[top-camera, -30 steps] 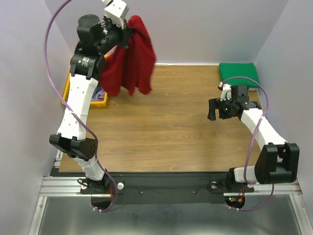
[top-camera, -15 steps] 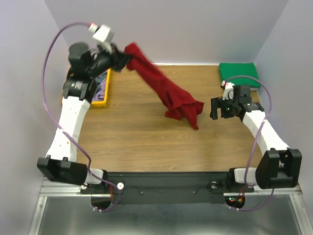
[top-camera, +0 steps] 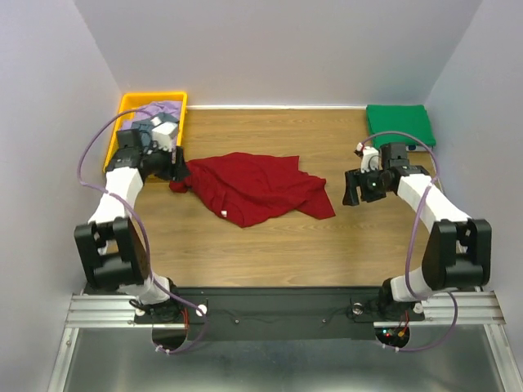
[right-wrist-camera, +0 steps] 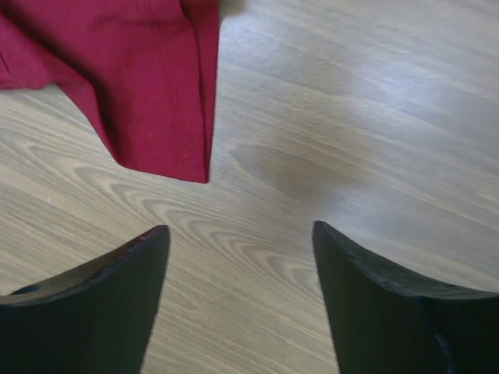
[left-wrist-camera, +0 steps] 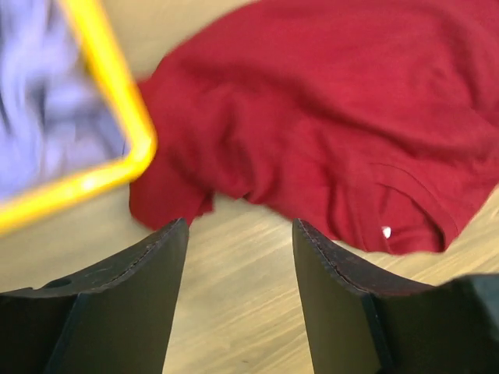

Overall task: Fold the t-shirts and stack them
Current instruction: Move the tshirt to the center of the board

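My left gripper (left-wrist-camera: 240, 230) and right gripper (right-wrist-camera: 242, 234) gape empty; the dark red t-shirt (top-camera: 257, 188) crumpled on the desk (top-camera: 270, 245) looks limp and light, so I'd pinch its corners.

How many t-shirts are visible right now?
3. Dark red t-shirt crumpled mid-table; green t-shirt folded at the far right corner; lavender t-shirt in the yellow tray, far left. The left arm covers part of the tray, so more may be hidden.
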You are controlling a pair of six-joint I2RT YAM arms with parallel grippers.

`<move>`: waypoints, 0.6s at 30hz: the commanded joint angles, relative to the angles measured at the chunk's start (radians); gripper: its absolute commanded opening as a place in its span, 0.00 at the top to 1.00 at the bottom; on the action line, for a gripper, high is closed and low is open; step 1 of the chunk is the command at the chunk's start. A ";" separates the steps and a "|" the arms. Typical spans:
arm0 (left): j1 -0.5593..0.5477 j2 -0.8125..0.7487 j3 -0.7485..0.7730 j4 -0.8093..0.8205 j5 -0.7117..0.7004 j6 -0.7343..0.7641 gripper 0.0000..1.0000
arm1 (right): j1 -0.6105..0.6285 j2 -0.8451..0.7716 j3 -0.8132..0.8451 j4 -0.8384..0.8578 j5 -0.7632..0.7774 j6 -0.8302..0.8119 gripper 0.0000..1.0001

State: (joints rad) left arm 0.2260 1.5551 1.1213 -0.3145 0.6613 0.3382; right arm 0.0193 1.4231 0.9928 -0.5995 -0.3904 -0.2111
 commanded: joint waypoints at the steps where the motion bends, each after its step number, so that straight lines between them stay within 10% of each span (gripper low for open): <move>1: -0.175 -0.180 -0.021 -0.040 0.034 0.275 0.34 | -0.005 0.084 0.078 0.001 -0.123 -0.004 0.25; 10: -0.643 -0.264 -0.255 0.029 -0.190 0.343 0.33 | 0.010 0.292 0.170 0.073 -0.160 0.065 0.31; 18: -0.819 -0.146 -0.305 0.163 -0.393 0.346 0.32 | 0.063 0.463 0.222 0.112 -0.192 0.119 0.31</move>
State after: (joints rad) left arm -0.5358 1.3716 0.8272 -0.2527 0.3889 0.6586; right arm 0.0486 1.8435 1.1767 -0.5304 -0.5529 -0.1253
